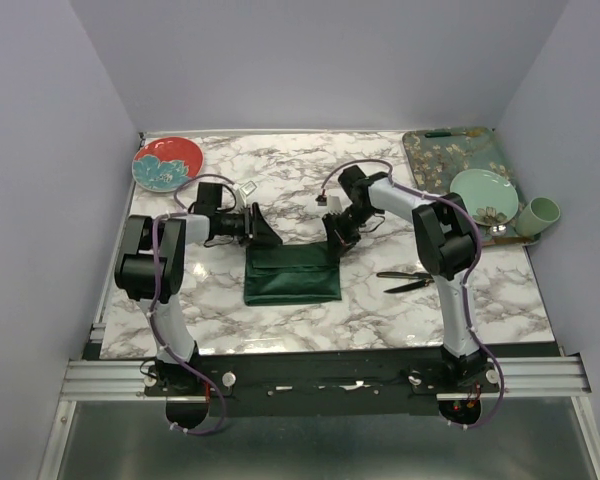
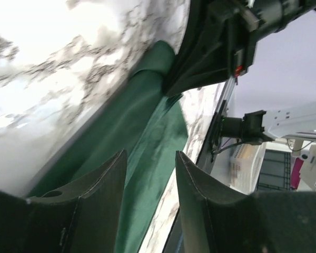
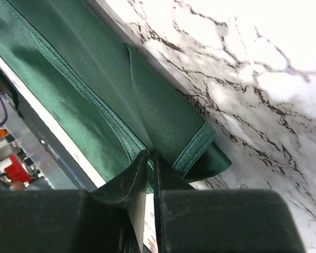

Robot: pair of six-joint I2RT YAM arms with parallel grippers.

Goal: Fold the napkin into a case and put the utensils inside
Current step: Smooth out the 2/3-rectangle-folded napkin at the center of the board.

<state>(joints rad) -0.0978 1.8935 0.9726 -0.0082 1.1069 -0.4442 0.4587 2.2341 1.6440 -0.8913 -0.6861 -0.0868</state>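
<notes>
From above: the marbled surface [image 1: 280, 175] fills the middle of the frame, boxed in by plain lilac-grey walls [image 1: 310, 60] at the back and on both sides. A metal rail [image 1: 320, 375] runs across the bottom, where the arms are bolted. Dead centre lies the napkin [image 1: 292, 275], dark green and folded to a flat rectangle. The left claw [image 1: 268, 236] is at its upper left corner and the right claw [image 1: 333, 236] at its upper right corner. The utensils [image 1: 405, 280] lie bare on the marble right of the cloth, well apart from it. A red plate [image 1: 167, 163] sits in the upper left corner. In the upper right are a teal floral tray [image 1: 460, 150], a pale green plate [image 1: 483, 195] and a cup [image 1: 543, 212].

Over to the left wrist: the two fingers [image 2: 102, 195] stand spread with a clear gap, and green cloth shows in that gap beyond them. They are not pressed on it. Bright marble shows in the upper left, with the other arm dark at the top.

Right wrist now: the fingers [image 3: 129, 184] are pressed almost together, pinching a layer of the napkin at its hemmed corner at lower centre. White-veined marble covers the right half, and the cloth runs off to the upper left.
</notes>
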